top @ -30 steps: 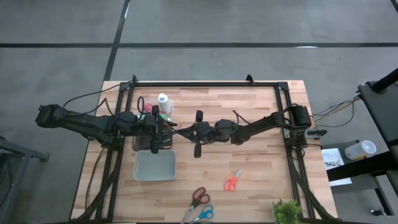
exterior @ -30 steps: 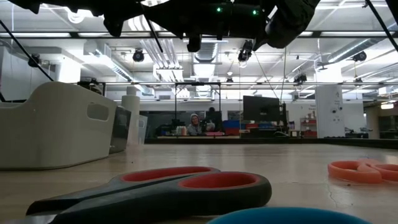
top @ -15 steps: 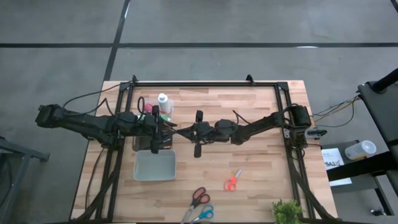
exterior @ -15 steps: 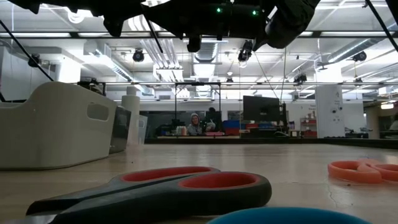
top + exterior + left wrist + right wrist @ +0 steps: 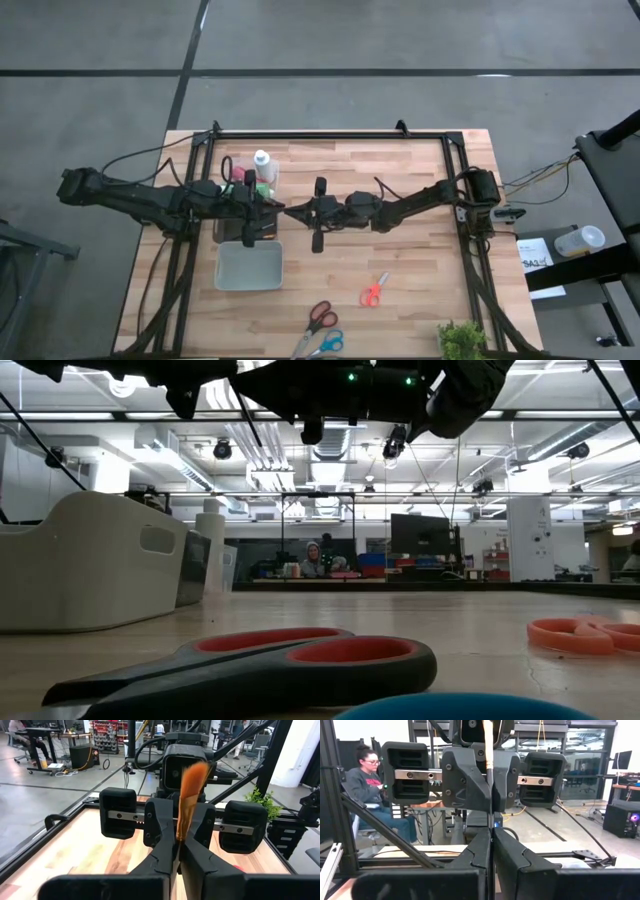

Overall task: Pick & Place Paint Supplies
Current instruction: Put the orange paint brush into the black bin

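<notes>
While right fingers (image 5: pixel 491 840) stay clamped, left fingers (image 5: pixel 176 851) have closed on the brush (image 5: pixel 188 795).

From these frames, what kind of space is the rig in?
Probably an open-plan robotics lab or workshop. The low view shows an exposed ceiling with strip lights and a person seated at a far desk. The left wrist view shows red storage shelving across a bare concrete floor.
</notes>
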Controlling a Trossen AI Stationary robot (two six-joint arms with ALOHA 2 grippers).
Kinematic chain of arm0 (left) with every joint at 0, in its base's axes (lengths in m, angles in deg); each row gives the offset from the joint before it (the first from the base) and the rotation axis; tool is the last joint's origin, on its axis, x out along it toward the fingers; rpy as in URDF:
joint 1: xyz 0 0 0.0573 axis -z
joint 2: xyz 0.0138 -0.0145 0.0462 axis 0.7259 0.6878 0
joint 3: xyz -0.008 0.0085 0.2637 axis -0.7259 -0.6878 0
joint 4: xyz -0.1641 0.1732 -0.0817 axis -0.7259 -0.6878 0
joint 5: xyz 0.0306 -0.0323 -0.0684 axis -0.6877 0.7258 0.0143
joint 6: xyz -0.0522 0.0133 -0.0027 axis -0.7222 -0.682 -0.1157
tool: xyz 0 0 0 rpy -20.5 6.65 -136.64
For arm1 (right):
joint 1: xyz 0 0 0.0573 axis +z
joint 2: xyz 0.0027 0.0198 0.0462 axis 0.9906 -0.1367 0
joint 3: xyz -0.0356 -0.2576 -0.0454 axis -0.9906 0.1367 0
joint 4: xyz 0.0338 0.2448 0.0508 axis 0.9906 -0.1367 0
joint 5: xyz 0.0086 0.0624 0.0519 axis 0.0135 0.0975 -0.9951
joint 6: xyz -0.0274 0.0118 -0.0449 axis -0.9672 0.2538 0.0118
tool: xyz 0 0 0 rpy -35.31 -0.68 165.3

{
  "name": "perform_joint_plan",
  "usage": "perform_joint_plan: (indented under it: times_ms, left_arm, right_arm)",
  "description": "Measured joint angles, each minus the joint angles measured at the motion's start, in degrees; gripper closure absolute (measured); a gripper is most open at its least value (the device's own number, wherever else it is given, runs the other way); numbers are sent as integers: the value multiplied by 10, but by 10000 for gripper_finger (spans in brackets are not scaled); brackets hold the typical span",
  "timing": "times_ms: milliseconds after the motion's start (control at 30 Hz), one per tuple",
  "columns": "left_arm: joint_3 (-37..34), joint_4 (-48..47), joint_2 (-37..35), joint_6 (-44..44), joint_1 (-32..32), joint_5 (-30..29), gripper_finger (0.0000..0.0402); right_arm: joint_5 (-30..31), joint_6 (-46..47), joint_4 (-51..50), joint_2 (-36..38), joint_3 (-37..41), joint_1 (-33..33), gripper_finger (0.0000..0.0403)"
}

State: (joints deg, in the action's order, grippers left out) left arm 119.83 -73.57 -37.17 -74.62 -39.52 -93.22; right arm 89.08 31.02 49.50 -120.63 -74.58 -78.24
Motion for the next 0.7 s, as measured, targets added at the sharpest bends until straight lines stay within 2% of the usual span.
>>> perform_joint_plan:
  times_ms: [567,700]
  left_arm:
    - [0,-2,0,0,0,0,386]
    - [0,-2,0,0,0,0,387]
  right_arm:
    - [0,-2,-5,0,0,0,390]
    - [0,28,-4,0,0,0,390]
